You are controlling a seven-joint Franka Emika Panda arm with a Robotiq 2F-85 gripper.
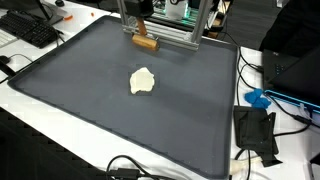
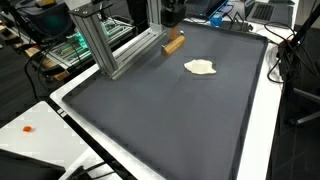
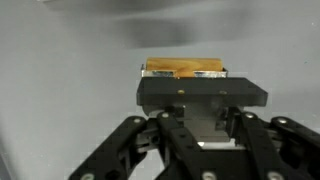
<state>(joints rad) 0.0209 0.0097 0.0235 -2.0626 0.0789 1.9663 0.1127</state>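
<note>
My gripper [image 3: 186, 82] is shut on the handle of a wooden roller [image 3: 184, 68], whose tan top shows just beyond the dark jaws in the wrist view. In both exterior views the gripper [image 1: 142, 30] [image 2: 172, 28] stands at the far edge of the dark mat [image 1: 90, 110] [image 2: 170, 120], close to the aluminium frame. The wooden roller [image 1: 147, 42] [image 2: 173, 43] sits at its tip, low over the mat; whether it touches the mat I cannot tell. A flat piece [image 1: 143, 80] [image 2: 201, 67] of pale dough lies on the mat, well apart from the roller.
An aluminium frame [image 1: 185, 35] [image 2: 110, 45] stands along the mat's far edge beside the gripper. A keyboard [image 1: 30, 30], a blue object [image 1: 258, 98] and a black device [image 1: 255, 130] lie off the mat, with cables around the edges.
</note>
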